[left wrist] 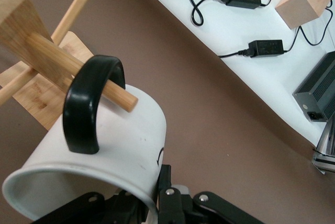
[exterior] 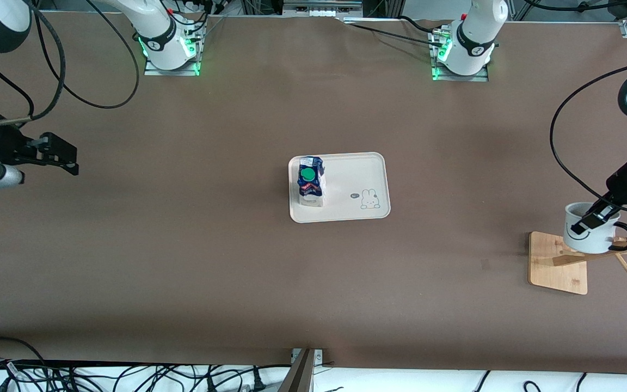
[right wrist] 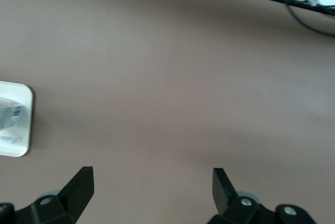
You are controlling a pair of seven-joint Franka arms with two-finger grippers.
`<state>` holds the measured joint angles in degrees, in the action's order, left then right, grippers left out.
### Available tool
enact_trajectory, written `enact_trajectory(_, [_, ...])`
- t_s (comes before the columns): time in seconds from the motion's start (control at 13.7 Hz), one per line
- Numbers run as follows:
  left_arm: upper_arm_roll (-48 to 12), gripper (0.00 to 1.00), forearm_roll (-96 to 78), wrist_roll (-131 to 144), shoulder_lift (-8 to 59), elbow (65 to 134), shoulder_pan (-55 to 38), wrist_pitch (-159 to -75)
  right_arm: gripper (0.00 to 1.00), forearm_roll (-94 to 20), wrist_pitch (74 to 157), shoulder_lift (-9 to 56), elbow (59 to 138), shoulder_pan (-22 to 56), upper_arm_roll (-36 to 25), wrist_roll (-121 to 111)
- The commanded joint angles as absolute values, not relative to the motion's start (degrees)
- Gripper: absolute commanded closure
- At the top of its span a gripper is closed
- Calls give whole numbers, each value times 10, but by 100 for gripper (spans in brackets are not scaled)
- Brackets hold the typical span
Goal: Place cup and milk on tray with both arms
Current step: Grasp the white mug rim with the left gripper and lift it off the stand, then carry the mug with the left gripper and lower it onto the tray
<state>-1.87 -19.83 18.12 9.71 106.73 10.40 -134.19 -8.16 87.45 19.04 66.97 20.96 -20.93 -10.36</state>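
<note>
- The milk [exterior: 311, 182] stands upright on the tray [exterior: 357, 174], at the tray's end toward the right arm; the tray lies in the middle of the brown worktop [exterior: 183, 261].
- The cup [exterior: 588, 235] hangs on the wooden stand [exterior: 558, 264] at the left arm's end of the worktop, well apart from the tray.
- From the front, the left end effector [exterior: 595, 218] is at the cup's rim, one finger over its wall, clamped on the cup.
- Only the left wrist view shows how the cup hangs: its black handle [left wrist: 89, 103] is looped over a wooden peg [left wrist: 78, 69] of the stand, and the cup's wall runs into the black fingers [left wrist: 167, 198] of the left end effector.
- The right end effector [exterior: 68, 158] is moving over bare worktop at the right arm's end.
- The right wrist view shows its fingers [right wrist: 78, 185] wide apart with nothing between them, and a corner of the tray at the picture's edge.
</note>
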Motion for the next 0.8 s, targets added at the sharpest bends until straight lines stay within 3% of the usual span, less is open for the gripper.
enact_trajectory(0.0, [-46, 100, -199, 184, 93, 1042, 103, -1300, 0, -75, 877, 184, 666, 75, -74, -130])
enact_trajectory(0.36, [-146, 100, -177, 178, 97, 1002, 101, -1256, 0, -55, 903, 167, 697, 31, -66, -137])
enact_trajectory(0.51, [-190, 100, -175, 152, 99, 1000, 99, -1190, 0, -34, 883, 167, 693, 39, -66, -135])
enact_trajectory(0.73, [-238, 100, -173, 151, 159, 999, 64, -1179, 0, -35, 896, 165, 702, 36, -62, -134])
